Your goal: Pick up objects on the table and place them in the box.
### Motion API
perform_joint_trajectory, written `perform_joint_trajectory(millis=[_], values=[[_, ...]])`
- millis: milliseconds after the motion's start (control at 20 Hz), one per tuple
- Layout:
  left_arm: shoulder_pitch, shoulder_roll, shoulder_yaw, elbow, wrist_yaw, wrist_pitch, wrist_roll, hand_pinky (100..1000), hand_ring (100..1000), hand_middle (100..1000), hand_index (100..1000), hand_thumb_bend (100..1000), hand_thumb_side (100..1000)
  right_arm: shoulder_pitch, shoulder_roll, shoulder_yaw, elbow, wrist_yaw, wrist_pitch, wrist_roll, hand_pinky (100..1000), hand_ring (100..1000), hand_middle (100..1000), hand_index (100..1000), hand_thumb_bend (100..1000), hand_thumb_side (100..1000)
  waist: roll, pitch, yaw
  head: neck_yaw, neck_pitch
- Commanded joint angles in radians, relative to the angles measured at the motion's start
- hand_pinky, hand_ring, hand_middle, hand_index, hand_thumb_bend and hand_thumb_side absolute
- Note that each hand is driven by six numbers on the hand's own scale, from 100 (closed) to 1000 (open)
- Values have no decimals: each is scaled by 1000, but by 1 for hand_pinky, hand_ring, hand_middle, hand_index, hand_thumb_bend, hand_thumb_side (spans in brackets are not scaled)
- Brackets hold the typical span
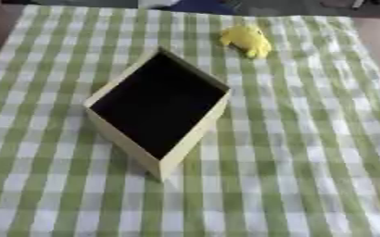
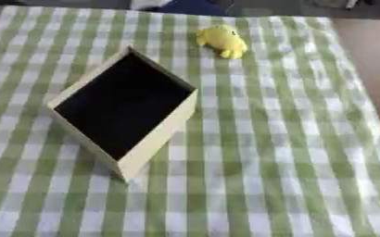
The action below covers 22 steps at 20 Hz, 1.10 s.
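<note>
A pale yellow box (image 1: 185, 141) with a dark inside stands open on the green and white checked cloth, turned at an angle, left of the middle. Nothing shows inside it. A small yellow soft object (image 1: 246, 40) lies on the cloth beyond the box's far right corner, a short way apart from it. Neither of my hands shows in either eye view.
The checked tablecloth (image 1: 307, 152) covers the table; bare brown table edge (image 2: 371, 51) shows at the far right and far left. Dark shapes lie past the far edge at the top.
</note>
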Motion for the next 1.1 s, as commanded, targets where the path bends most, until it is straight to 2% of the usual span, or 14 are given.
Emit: perform_joint_trajectory(millis=[50,250,350,500,650,850,1100], values=[[-8,25,-3,-19,8,-2,-10,602,699,751,834,427,539,-57,55,-59,164,142,-57,-4,867,928,891,933,100,1000,4,-17,6,-14,-1],[-11,24,-9,-19,12,-2,-18,601,698,751,834,423,542,-82,118,-119,280,287,-87,3,878,954,910,947,100,1000,4,-11,19,-26,-10],[-12,20,-10,-19,13,-1,-20,601,698,751,833,422,543,-88,146,-138,314,342,-95,25,883,962,920,955,144,1000,7,-8,22,-28,-13],[-11,15,-12,-19,14,0,-24,601,697,751,833,419,546,-92,179,-159,342,402,-112,69,890,969,928,965,232,1000,9,-5,24,-33,-19],[-17,15,-17,-19,16,1,-28,600,697,751,832,417,546,-92,206,-179,348,438,-123,99,896,972,930,969,253,1000,9,-3,30,-43,-29],[-26,19,-23,-19,18,-1,-35,600,697,751,833,416,546,-89,239,-214,336,498,-97,67,902,971,932,968,261,1000,4,2,40,-58,-42],[-31,22,-30,-19,19,3,-43,600,697,752,832,411,550,-87,272,-253,349,567,-58,43,910,975,923,975,350,1000,-4,7,45,-65,-42]])
